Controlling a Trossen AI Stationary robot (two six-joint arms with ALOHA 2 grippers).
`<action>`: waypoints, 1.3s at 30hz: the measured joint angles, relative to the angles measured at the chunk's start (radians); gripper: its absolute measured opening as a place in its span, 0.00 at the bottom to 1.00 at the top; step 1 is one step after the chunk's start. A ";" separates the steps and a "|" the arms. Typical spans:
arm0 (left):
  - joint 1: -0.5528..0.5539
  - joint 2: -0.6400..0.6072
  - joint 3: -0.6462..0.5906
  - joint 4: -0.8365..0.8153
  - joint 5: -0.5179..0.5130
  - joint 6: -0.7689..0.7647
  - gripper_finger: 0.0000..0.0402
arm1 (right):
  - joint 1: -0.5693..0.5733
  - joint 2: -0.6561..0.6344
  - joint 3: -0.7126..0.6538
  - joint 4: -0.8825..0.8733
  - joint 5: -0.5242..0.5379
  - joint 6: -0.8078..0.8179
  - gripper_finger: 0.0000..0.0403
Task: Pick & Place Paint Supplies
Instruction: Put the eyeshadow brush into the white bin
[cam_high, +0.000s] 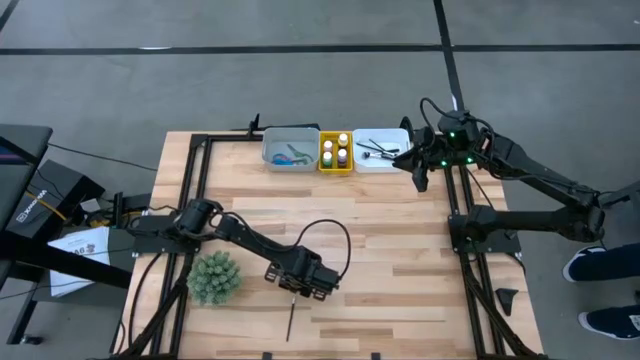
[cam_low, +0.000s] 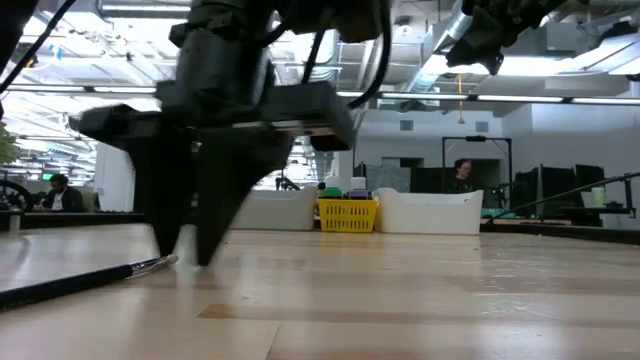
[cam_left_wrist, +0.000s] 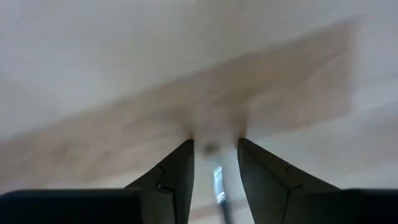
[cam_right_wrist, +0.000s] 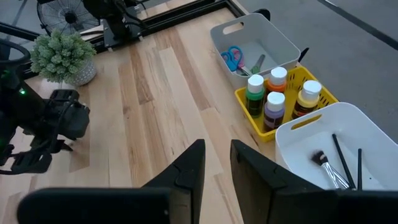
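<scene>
A thin dark-handled brush lies flat on the wooden table near its front edge, bristle end toward the far side. My left gripper points straight down over that end, open, fingertips down at the tabletop. In the left wrist view the brush's metal collar shows between the two fingers with a gap on each side. My right gripper hangs high by the far trays, open by a narrow gap, with nothing in it.
At the far edge stand a grey tray with scissors, a yellow tray with paint bottles, and a white tray with brushes. A spiky green plant ball sits left of my left gripper.
</scene>
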 joint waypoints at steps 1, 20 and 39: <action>-0.003 0.000 -0.001 -0.008 0.007 -0.003 0.29 | 0.000 0.000 0.000 0.000 0.000 -0.002 0.18; -0.027 -0.001 -0.002 0.005 -0.014 -0.021 0.29 | 0.000 0.000 0.000 -0.008 0.000 -0.009 0.18; -0.024 0.008 0.001 0.020 -0.036 -0.025 0.23 | 0.000 0.000 0.000 -0.009 0.000 -0.006 0.18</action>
